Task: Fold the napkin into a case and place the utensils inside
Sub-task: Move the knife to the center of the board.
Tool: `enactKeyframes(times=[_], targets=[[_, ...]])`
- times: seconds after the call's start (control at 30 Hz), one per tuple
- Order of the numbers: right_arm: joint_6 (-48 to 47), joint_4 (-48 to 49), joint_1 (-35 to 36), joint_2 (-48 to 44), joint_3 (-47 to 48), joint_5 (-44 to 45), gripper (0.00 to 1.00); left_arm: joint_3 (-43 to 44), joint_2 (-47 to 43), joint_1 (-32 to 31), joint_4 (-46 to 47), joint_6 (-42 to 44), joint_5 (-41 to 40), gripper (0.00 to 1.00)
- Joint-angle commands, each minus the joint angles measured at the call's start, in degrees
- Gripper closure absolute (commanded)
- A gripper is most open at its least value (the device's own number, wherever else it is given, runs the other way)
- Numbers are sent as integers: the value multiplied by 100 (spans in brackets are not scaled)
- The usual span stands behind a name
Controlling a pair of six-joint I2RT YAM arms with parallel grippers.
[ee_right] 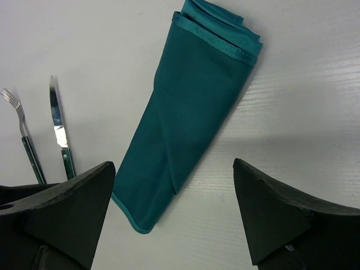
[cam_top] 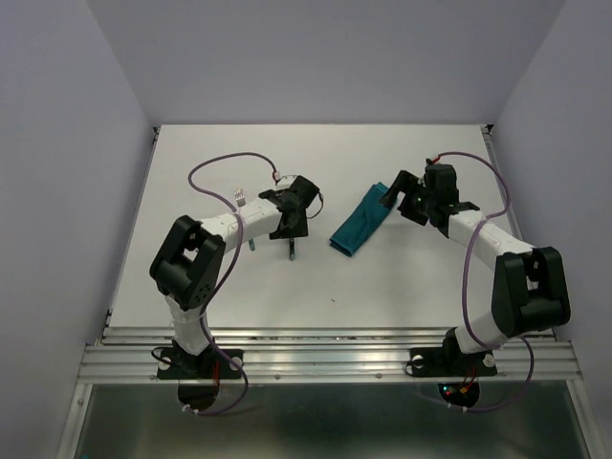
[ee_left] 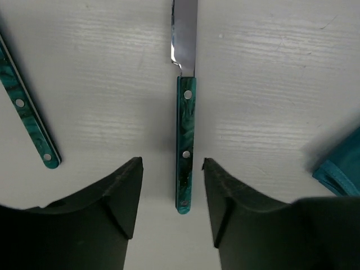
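Note:
The napkin (cam_top: 359, 226) lies folded into a long narrow teal case (ee_right: 191, 112), slanted on the table between the arms. A knife (ee_left: 185, 146) with a teal handle and silver blade lies flat on the table. Its handle end sits between the jaws of my left gripper (ee_left: 171, 166), which stand apart and do not touch it. A second teal handle (ee_left: 28, 118) lies to its left. The right wrist view shows the fork (ee_right: 19, 129) and knife (ee_right: 59, 132) side by side left of the case. My right gripper (ee_right: 174, 169) hangs open over the case's far end, holding nothing.
The white table (cam_top: 402, 277) ends at a metal rail along the near edge, where both arm bases are bolted. Pale walls close in the sides and back. The left gripper (cam_top: 290, 229) and right gripper (cam_top: 394, 196) flank the case.

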Motion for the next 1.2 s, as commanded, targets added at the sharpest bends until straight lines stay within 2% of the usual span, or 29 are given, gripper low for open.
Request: enactKeyframes(times=[0.0,0.1,0.23,0.33,0.57,0.73,0.83,1.0,1.17], targets=[[-67,99,10,-164,-15,8,9,96,-25,-78,22,-130,11,34],[-111,38,10,-235,-94,26,9,263,-113,-78,5,-24,82,31],[-146,-15,115,-348,-278,43,9,745,0,-61,-136,265,55,35],[-103,-7,169,-445,-462,52,9,1526,491,-8,-276,503,-15,42],[-14,-6,335,-604,-674,70,9,2721,1676,465,-74,1004,1012,43],[-14,-68,336,-674,-666,96,9,3023,2250,931,-153,934,1189,47],[-14,-50,336,-666,-657,87,9,2629,2094,1177,-32,855,1189,48],[47,81,336,-516,-639,-53,9,1381,1680,1407,206,600,1268,49],[56,117,388,-472,-613,-53,9,222,760,1390,567,451,1339,50]])
